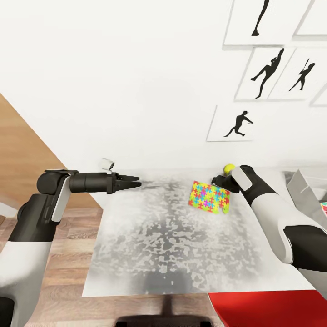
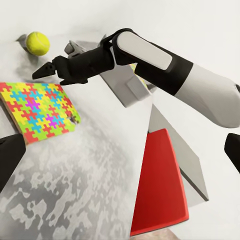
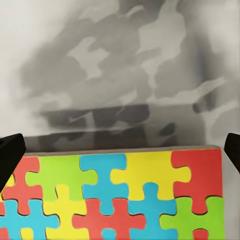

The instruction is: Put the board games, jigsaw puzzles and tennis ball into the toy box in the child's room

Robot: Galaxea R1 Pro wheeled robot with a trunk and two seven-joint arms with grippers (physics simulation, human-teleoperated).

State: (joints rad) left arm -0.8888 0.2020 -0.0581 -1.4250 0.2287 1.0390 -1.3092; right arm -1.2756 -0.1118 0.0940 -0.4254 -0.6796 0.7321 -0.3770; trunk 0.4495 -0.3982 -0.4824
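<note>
While the jigsaw puzzle (image 1: 210,197) lies flat on the pale surface (image 1: 181,254), tennis ball (image 1: 229,169) just behind it, I hover my right gripper (image 2: 50,68), jaws wide open and empty, above its far edge. Left gripper (image 1: 131,184) waits open, well apart. Next, I judge: descend and pinch the sheet's edge.

Your head view looks forward and down over the desk (image 1: 181,254) toward the wall. Your left wrist view looks across the desk at the right arm (image 2: 165,65), mid range. Your right wrist view sits very close above the jigsaw puzzle (image 3: 120,195), seen in all three.
</note>
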